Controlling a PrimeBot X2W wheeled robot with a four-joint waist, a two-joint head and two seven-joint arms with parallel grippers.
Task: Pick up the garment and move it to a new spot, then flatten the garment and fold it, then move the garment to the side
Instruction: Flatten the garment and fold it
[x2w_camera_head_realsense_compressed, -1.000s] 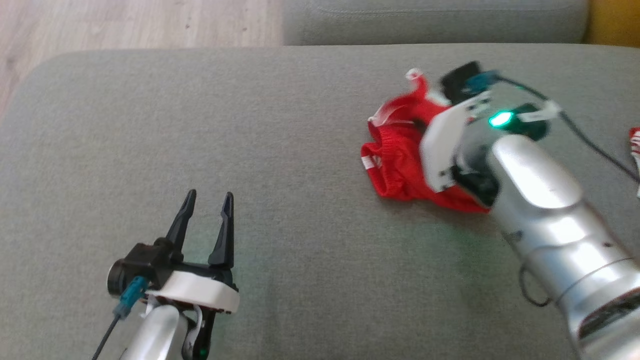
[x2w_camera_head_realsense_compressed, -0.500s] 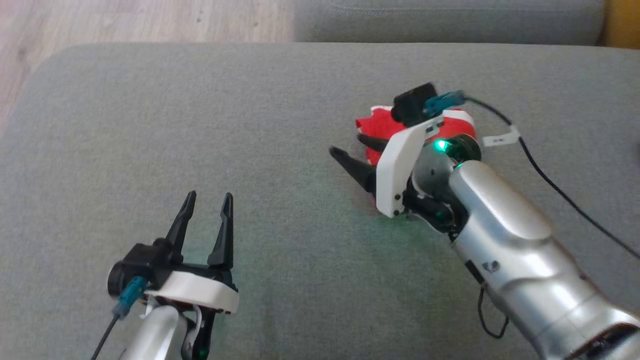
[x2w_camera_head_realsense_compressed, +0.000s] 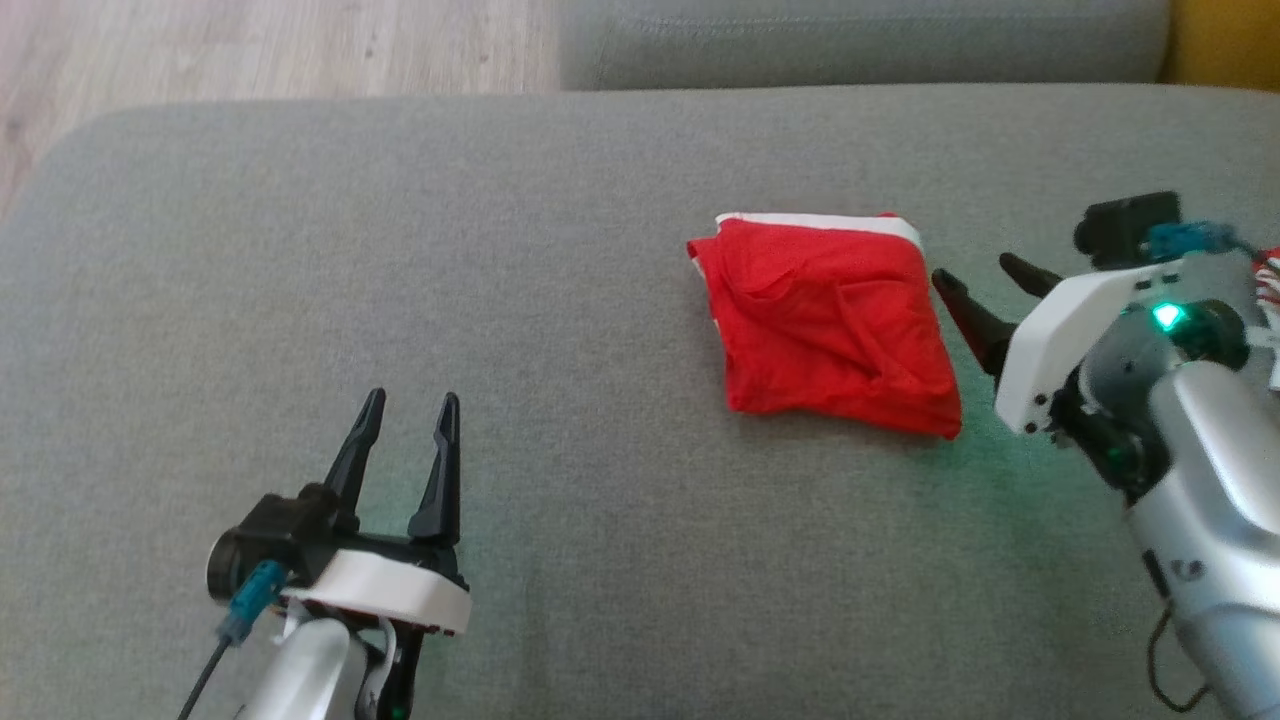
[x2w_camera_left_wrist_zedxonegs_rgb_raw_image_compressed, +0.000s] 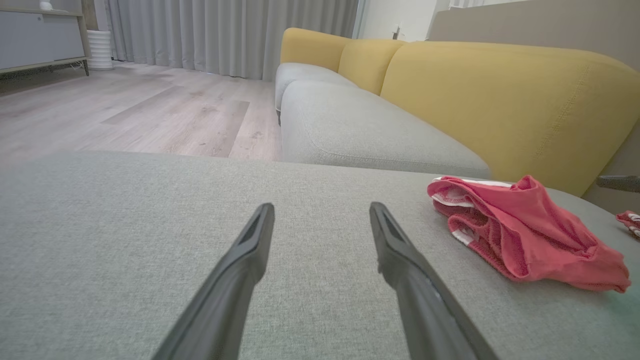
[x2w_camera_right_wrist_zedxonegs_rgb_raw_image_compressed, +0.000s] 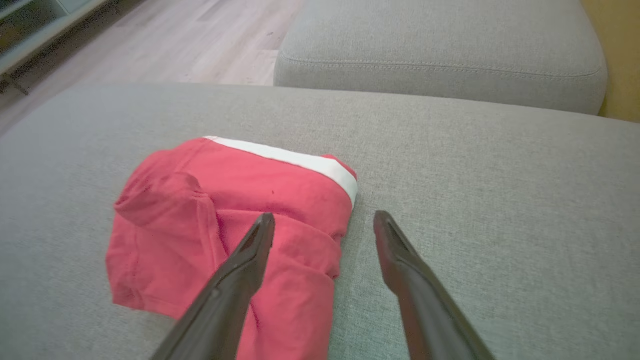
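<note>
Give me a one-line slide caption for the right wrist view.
Open right gripper poised beside the folded red garment lying on a grey sofa cushion.

Head view downward; both wrist views low, sharing garment (x2w_camera_head_realsense_compressed: 825, 325).

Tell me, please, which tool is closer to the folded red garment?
The right tool, open just beside the garment; the left tool sits far off at the near left.

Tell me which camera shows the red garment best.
The head view: the garment lies whole from above, every edge clear on the cushion. The left wrist view shows it low and side-on, far right. The right wrist view is close, but one finger of the right gripper crosses its near part.
</note>
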